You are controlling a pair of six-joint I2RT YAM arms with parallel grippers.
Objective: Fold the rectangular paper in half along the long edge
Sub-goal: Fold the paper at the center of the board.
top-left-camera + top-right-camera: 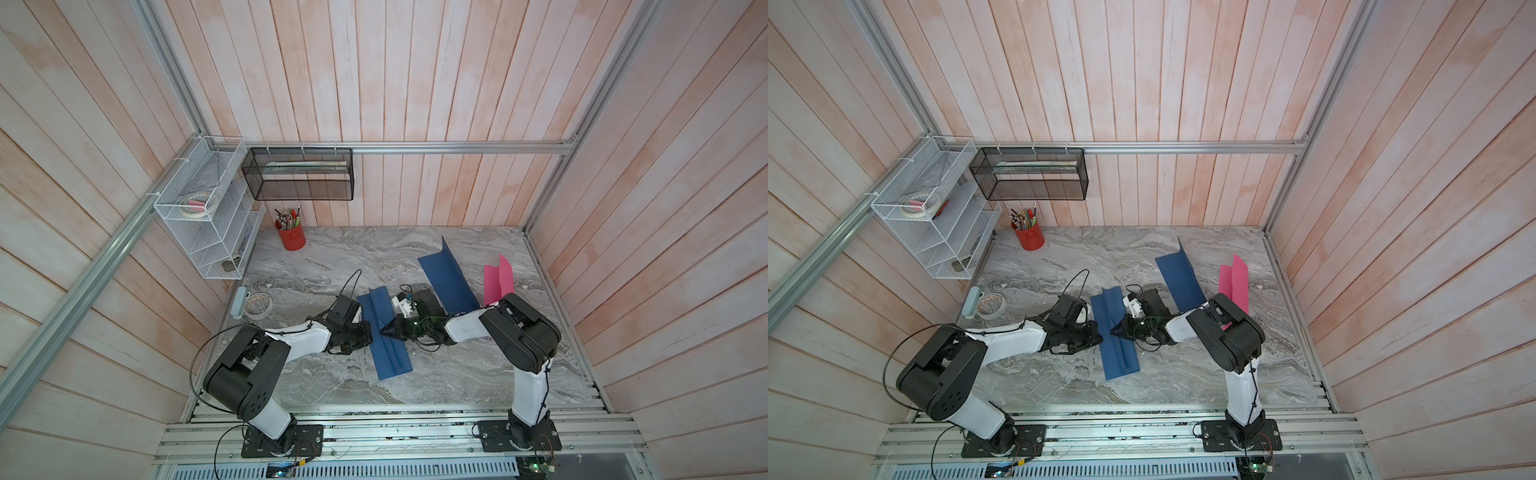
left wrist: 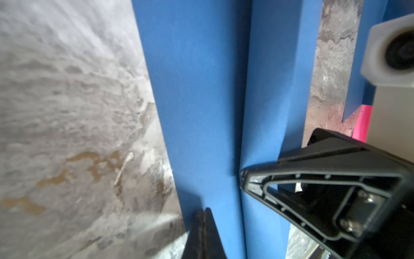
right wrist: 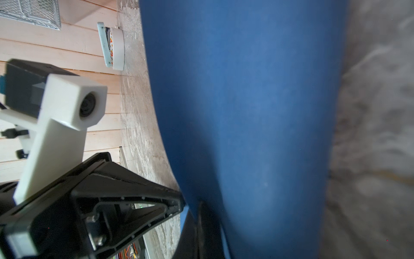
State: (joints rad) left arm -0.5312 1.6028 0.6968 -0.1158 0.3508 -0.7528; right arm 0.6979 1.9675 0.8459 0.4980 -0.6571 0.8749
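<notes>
- A grey marble-pattern tabletop (image 1: 332, 386) lay nearest, bare at its front edge.
- On it, between the two arms, lay the blue rectangular paper (image 1: 395, 357). Its long axis ran away from the arm bases, and a lengthwise crease ridge ran down its middle.
- The left hand (image 1: 370, 332), jaws together and holding nothing, touched the paper's left long edge.
- The right hand (image 1: 384, 331), closed on the paper's raised edge, pointed its tip at the crease from the right. It looked the nearer of the two to the fold line.
- Farther back lay a second blue sheet (image 1: 446, 278) and a pink sheet (image 1: 496, 278), each with a flap raised.
- Behind stood a red pencil cup (image 1: 291, 239), a white wire shelf (image 1: 203, 216) and wood-plank walls (image 1: 415, 83).
</notes>
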